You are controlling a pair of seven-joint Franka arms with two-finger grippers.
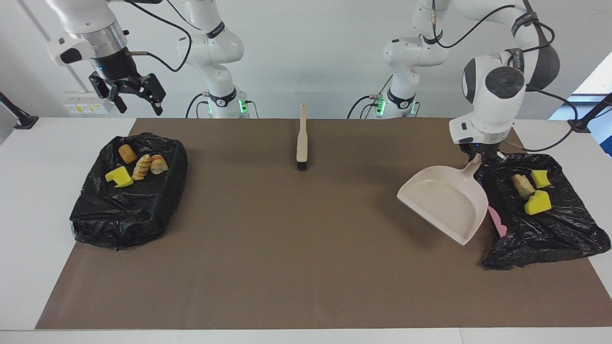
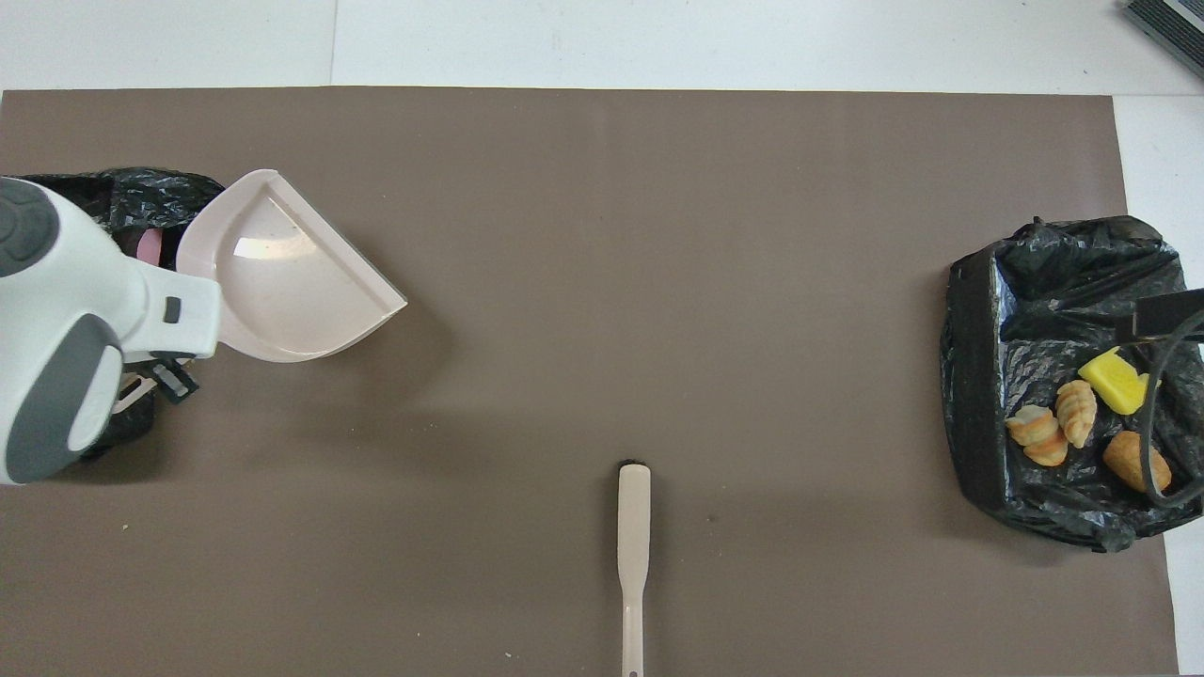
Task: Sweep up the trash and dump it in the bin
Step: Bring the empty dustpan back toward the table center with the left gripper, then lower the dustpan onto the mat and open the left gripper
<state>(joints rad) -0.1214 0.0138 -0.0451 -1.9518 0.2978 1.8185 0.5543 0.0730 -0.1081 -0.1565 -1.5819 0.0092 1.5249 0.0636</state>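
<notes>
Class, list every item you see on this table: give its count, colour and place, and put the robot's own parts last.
Bins: two, lined with black bags, one at the right arm's end of the table, one at the left arm's end.
Trash in the first bin: four, one yellow sponge, three tan bread chunks.
Trash in the other bin: three, two yellow sponges, one tan chunk.
Dustpan: one, beige, held tilted beside the left arm's bin.
Brush: one, beige, mid-table, close to the robots.
Mat: one, brown.
Left tool: shut on the dustpan handle.
Right tool: open, raised and empty.
</notes>
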